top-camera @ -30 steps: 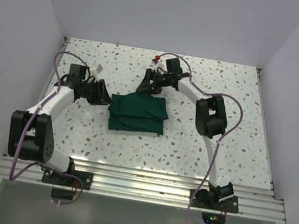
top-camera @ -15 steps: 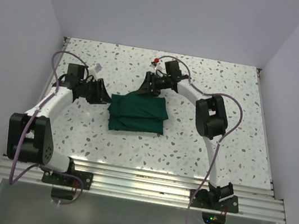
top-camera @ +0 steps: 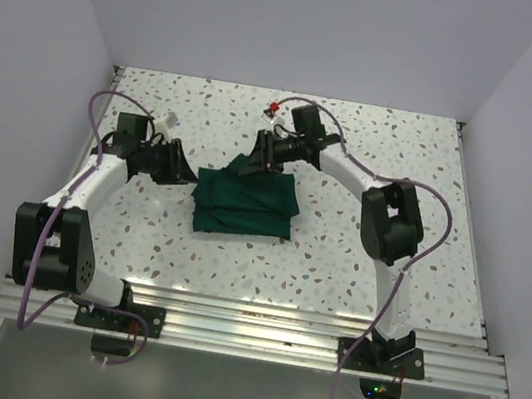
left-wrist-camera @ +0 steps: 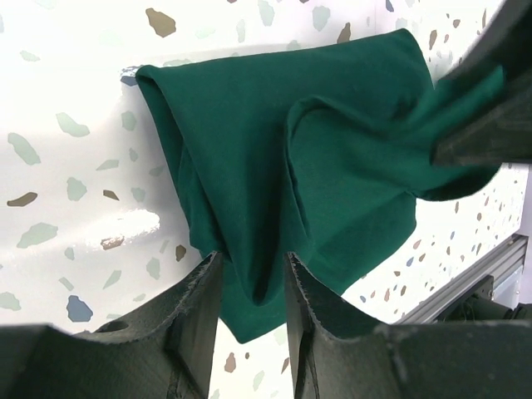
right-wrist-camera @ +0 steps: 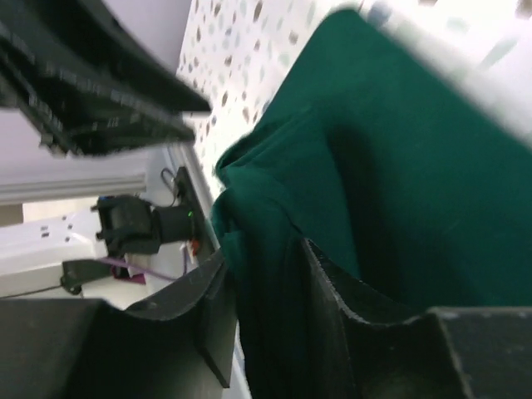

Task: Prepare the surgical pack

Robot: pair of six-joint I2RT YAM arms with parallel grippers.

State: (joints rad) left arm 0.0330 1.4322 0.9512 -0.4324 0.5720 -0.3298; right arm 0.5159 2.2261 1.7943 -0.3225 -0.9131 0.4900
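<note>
The dark green drape (top-camera: 245,206) lies folded in the middle of the speckled table. My left gripper (top-camera: 189,173) is at its left edge, and in the left wrist view its fingers (left-wrist-camera: 253,274) are open above the drape (left-wrist-camera: 332,125). My right gripper (top-camera: 250,162) is at the middle of the far edge and is shut on a raised flap of the drape (right-wrist-camera: 416,166), with cloth between its fingers (right-wrist-camera: 262,249). No steel tray, gauze, scissors or forceps are in view.
White walls close in the table on the left, right and far side. An aluminium rail (top-camera: 246,323) runs along the near edge. The right gripper (left-wrist-camera: 482,100) shows at the right of the left wrist view.
The right gripper has lifted a flap at the middle of the drape's far edge and drawn it a little left. The right arm's elbow has swung right. The left arm has barely moved.
</note>
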